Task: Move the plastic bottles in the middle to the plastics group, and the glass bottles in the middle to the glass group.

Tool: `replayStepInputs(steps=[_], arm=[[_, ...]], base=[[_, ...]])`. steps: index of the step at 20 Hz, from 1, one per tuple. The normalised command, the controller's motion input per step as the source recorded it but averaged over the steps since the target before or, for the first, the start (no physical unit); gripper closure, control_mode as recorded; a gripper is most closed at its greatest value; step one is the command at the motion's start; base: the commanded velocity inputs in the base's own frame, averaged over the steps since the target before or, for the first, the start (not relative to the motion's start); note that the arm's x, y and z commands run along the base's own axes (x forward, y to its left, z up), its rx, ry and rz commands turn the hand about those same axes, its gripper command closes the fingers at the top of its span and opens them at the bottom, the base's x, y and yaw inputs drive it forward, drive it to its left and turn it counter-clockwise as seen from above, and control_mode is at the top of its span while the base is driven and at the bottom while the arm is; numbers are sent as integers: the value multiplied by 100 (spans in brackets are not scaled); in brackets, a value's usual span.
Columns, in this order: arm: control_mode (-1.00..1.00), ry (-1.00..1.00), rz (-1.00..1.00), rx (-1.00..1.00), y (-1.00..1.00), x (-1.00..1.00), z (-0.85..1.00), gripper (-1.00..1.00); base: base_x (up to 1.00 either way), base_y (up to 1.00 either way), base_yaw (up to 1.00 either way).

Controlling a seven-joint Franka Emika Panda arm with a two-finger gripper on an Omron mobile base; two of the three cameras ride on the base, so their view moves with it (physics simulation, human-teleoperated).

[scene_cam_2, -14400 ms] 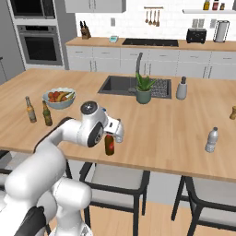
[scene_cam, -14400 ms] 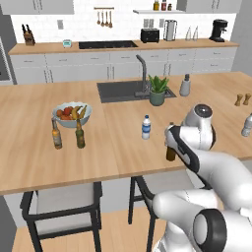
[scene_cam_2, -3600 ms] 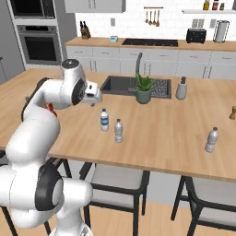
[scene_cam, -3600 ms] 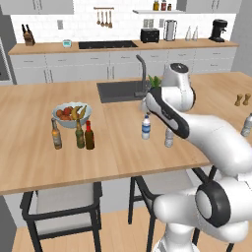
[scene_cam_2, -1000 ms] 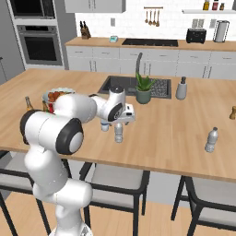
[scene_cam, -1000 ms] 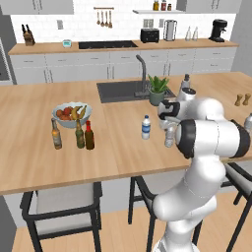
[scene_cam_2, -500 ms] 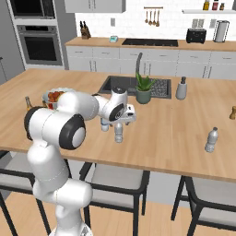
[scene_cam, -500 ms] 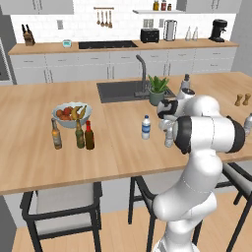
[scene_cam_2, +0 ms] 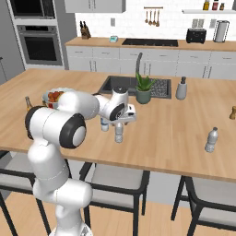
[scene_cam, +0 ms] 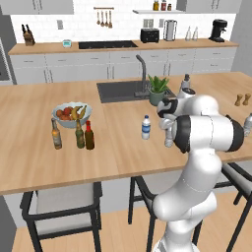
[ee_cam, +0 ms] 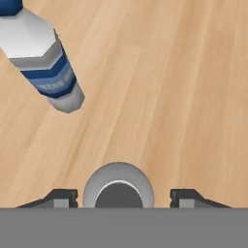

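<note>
Hovering spread wide, holding nothing, the end effector point(ee_cam: 118, 197) straddles the plain bottle point(ee_cam: 118, 190), blue-labelled bottle point(ee_cam: 46, 63) just beside.

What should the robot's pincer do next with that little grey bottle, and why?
Probably drop a little lower and close. The pincer sits open right over the plain grey bottle, one fingertip on each side of its cap, not yet gripping. The blue-label bottle stands clear.
</note>
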Motion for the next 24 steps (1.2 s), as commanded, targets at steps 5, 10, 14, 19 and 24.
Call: replayStepInputs(steps=[5, 10, 14, 19, 24], arm=[[-100, -3, -2, -3, -1, -32, 2, 100], [-100, -7, -11, -2, -27, -33, 26, 100], [-100, -7, -17, 0, -73, -16, 41, 100], [-100, 0, -25, 0, -100, 0, 30, 100], [-100, 0, -32, 0, -100, 0, 1, 100]], base=[[0, 0, 0], [0, 0, 0], [0, 0, 0], [0, 0, 0], [0, 0, 0]])
